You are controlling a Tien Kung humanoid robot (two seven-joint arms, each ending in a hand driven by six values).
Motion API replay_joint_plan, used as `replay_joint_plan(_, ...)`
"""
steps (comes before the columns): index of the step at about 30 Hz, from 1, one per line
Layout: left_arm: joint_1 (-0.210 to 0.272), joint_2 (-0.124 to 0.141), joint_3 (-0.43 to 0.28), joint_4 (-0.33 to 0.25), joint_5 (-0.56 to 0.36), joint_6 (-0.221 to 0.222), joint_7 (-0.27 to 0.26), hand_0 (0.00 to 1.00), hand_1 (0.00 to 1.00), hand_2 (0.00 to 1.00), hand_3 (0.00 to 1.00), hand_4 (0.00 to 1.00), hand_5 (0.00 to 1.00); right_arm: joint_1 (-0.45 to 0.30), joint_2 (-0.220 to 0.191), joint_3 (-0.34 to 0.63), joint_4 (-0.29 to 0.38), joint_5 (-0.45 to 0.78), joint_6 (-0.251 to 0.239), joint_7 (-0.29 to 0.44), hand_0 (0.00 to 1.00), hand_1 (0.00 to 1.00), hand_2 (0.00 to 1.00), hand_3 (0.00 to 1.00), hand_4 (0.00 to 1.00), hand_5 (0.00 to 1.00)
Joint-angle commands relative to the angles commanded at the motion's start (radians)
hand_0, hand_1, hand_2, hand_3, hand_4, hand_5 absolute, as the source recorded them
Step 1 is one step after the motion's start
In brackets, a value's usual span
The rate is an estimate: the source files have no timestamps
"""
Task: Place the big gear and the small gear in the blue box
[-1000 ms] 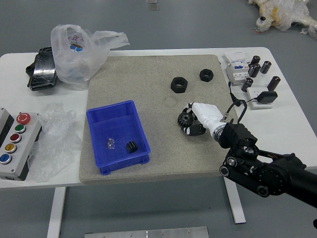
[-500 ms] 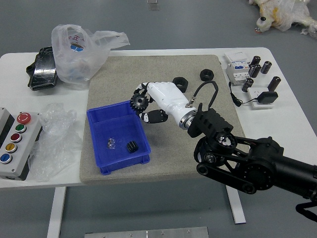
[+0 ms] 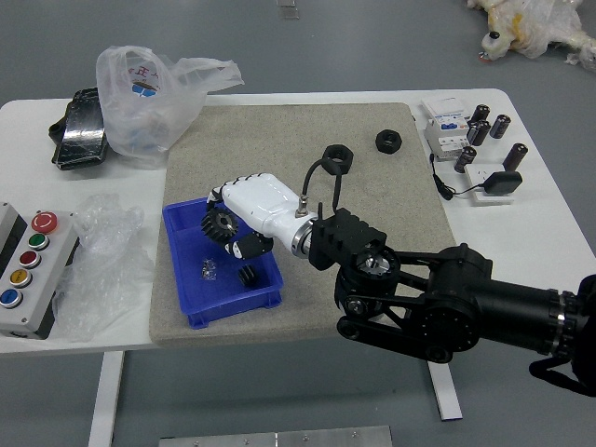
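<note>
Above the blue box (image 3: 197, 296): right hand (image 3: 263, 207) grips big gear (image 3: 220, 225) | inside box: small gear (image 3: 247, 276) | step: placing big gear | next: lower gently, release clear of small gear

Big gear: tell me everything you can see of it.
The big gear is dark and round, with teeth around its rim; metal or plastic, I can't tell. The right hand grasps it in its fingers, its face turned toward the camera. It shows over the blue box; whether it touches the box is unclear.
</note>
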State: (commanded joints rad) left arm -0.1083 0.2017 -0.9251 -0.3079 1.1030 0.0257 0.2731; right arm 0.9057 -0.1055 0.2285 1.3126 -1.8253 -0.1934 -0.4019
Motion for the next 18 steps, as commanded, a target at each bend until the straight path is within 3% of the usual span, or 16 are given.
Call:
replay_joint_plan(2, 0.000, 0.000, 0.000, 0.000, 0.001, 0.000, 0.000, 0.637, 0.485, 0.513, 0.638, 0.655, 0.161, 0.000, 0.000, 0.002, -0.001, -0.001, -0.001, 0.002, 0.850, 0.894, 0.893, 0.889, 0.700, 0.223)
replay_joint_plan(3, 0.000, 0.000, 0.000, 0.000, 0.000, 0.000, 0.000, 0.637, 0.485, 0.513, 0.638, 0.656, 0.161, 0.000, -0.001, 0.004, -0.001, -0.002, -0.003, 0.002, 0.865, 0.914, 0.910, 0.909, 0.784, 0.261)
replay_joint_plan(11, 0.000, 0.000, 0.002, 0.000, -0.001, 0.000, -0.001, 0.637, 0.485, 0.513, 0.638, 0.656, 0.161, -0.017, -0.011, 0.036, 0.004, 0.009, -0.023, 0.012, 0.866, 0.917, 0.910, 0.913, 0.808, 0.250)
replay_joint_plan(14, 0.000, -0.001, 0.003, 0.000, -0.002, 0.001, -0.002, 0.637, 0.485, 0.513, 0.638, 0.656, 0.161, -0.040, -0.028, 0.081, 0.017, 0.055, -0.054, 0.031, 0.866, 0.917, 0.910, 0.913, 0.808, 0.250)
replay_joint_plan(15, 0.000, -0.001, 0.003, 0.000, -0.002, 0.001, -0.002, 0.637, 0.486, 0.513, 0.638, 0.656, 0.163, -0.048, -0.034, 0.098, 0.021, 0.068, -0.065, 0.037, 0.843, 0.901, 0.891, 0.890, 0.761, 0.227)
replay_joint_plan(18, 0.000, -0.001, 0.006, 0.000, -0.007, 0.002, -0.003, 0.637, 0.486, 0.513, 0.638, 0.656, 0.163, -0.099, -0.076, 0.169, 0.052, 0.138, -0.115, 0.082, 0.843, 0.901, 0.891, 0.890, 0.761, 0.227)
